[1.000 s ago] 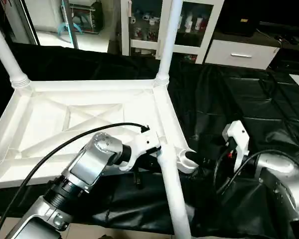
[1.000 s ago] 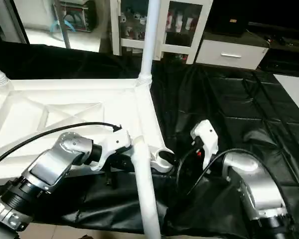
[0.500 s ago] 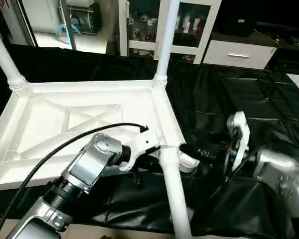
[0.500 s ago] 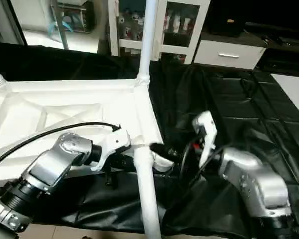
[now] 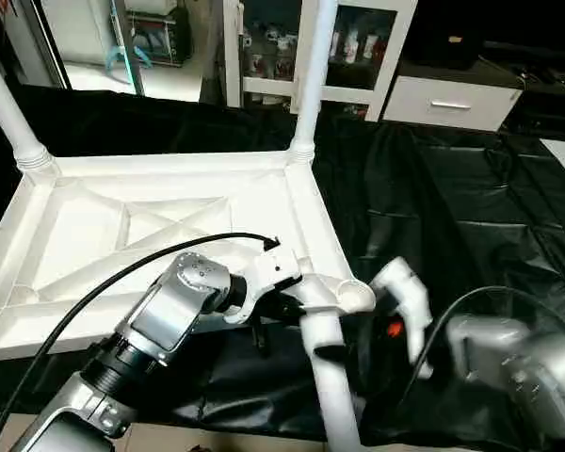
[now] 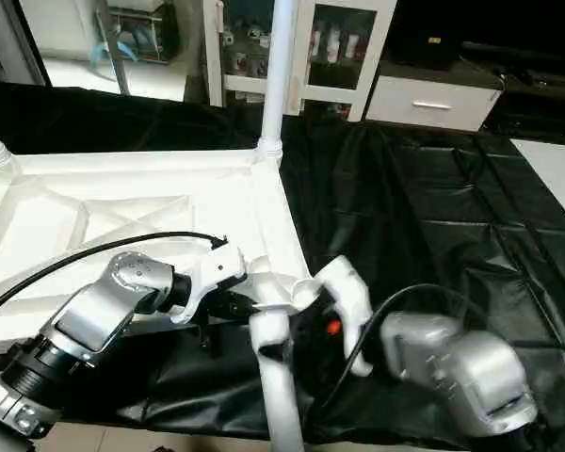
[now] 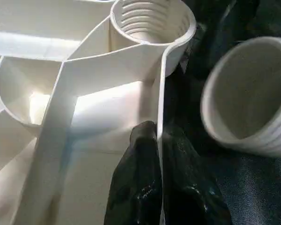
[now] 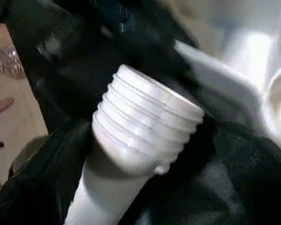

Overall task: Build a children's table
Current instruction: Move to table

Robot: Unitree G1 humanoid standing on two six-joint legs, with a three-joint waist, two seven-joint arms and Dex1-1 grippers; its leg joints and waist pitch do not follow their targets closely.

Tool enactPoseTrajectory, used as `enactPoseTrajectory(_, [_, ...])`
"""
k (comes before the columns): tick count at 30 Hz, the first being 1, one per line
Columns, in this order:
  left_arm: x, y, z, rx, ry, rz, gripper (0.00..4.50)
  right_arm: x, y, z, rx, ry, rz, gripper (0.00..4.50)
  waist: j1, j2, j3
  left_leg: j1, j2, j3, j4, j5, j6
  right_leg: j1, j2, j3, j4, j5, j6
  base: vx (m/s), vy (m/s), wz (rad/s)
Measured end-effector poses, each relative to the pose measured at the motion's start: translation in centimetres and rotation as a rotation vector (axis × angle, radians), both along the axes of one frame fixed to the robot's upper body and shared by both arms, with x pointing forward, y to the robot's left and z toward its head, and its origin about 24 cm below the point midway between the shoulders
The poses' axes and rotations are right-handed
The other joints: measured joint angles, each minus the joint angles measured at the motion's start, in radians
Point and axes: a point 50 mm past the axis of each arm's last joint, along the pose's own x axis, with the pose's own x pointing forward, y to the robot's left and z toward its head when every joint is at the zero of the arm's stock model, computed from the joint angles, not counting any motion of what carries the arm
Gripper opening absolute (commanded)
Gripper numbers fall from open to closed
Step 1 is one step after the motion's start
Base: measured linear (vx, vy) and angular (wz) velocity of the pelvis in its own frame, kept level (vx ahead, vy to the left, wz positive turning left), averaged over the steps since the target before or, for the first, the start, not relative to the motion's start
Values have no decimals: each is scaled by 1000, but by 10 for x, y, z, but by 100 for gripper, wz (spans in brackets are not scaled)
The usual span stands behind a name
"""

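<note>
While the upturned tabletop (image 5: 160,226) lies on the black-covered counter (image 5: 452,207), left claw (image 7: 158,154) pinches its rim beside the empty corner socket (image 7: 152,21); right claw (image 5: 358,344) spread wide around a loose leg (image 5: 330,386).

A crinkled black plastic sheet (image 5: 471,198) spreads beyond the right gripper (image 5: 358,325); farther off stand a white glass-doored cabinet (image 5: 358,47) and a white drawer unit (image 5: 452,102).
</note>
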Motion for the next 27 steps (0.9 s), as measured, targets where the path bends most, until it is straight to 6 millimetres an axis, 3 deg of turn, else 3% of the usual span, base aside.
enactPoseTrajectory(2, [1, 1, -1, 2, -1, 7, 0, 2, 8, -8, 5, 32, -59, 446, -2, 0, 0, 0, 0, 0, -1, 1, -1, 0, 0, 0, 0, 0, 0, 0, 0, 0])
enactPoseTrajectory(3, [1, 0, -1, 1, -3, 8, 0, 2, 13, -13, 10, 57, -88, 412, -3, 0, 0, 0, 0, 0, -1, 2, -3, 0, 0, 0, 0, 0, 1, 0, 0, 0])
enactPoseTrajectory(4, [1, 0, -1, 1, -2, 9, 0, 3, 14, -14, 9, 61, -109, 412, -3, 1, 0, 0, 0, 0, -1, 2, -4, 0, 0, 0, 0, 0, 1, 0, 0, 0])
enactPoseTrajectory(8, [3, -1, -3, 0, 0, 17, 0, 9, 7, -19, -57, 31, -141, 412, -4, 3, -1, 1, 0, 0, -1, 3, -5, 3, 0, 0, -1, 1, 1, 0, 0, 0])
enactPoseTrajectory(15, [5, 0, -4, 6, -7, 32, 0, 14, 9, -23, -72, 14, -156, 338, -14, 2, -2, 3, 0, -1, -2, 4, -7, 5, 0, 0, -4, 0, 3, 0, 0, 0])
enactPoseTrajectory(27, [6, 0, -4, 8, -11, 38, 0, 17, 8, -24, -74, 15, -159, 326, -18, 1, -3, 2, 0, -1, -2, 5, -7, 7, 0, 0, -12, 2, 8, 0, 0, 0])
